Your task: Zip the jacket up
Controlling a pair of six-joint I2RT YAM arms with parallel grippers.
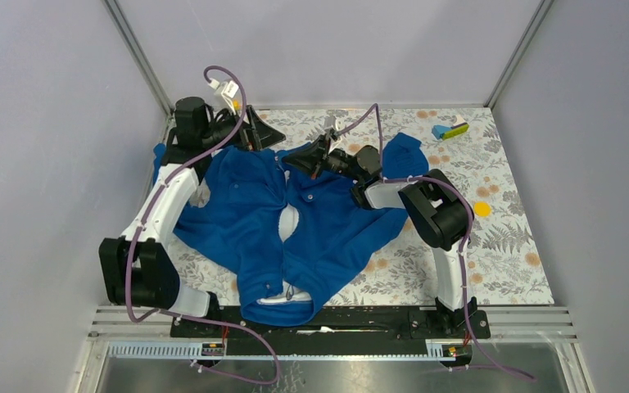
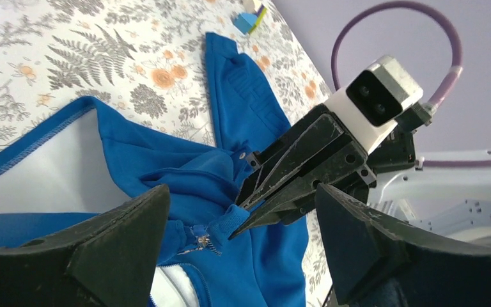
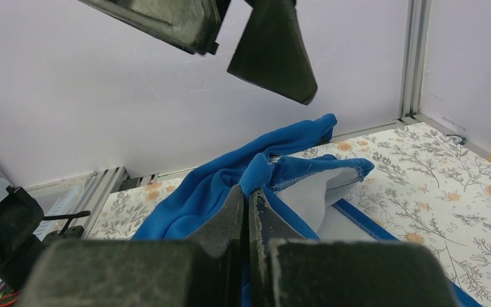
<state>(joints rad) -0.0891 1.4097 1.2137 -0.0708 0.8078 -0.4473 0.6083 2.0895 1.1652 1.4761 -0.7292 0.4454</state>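
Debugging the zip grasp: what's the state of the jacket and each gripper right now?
jacket: spread on the table, front gaping mid-length, not zipped shut.
left gripper: open, holding nothing.
right gripper: shut, pinching jacket fabric at the front opening.

One jacket [image 1: 328, 229], two yellow pieces [image 1: 481, 209], three small blocks [image 1: 440, 131]
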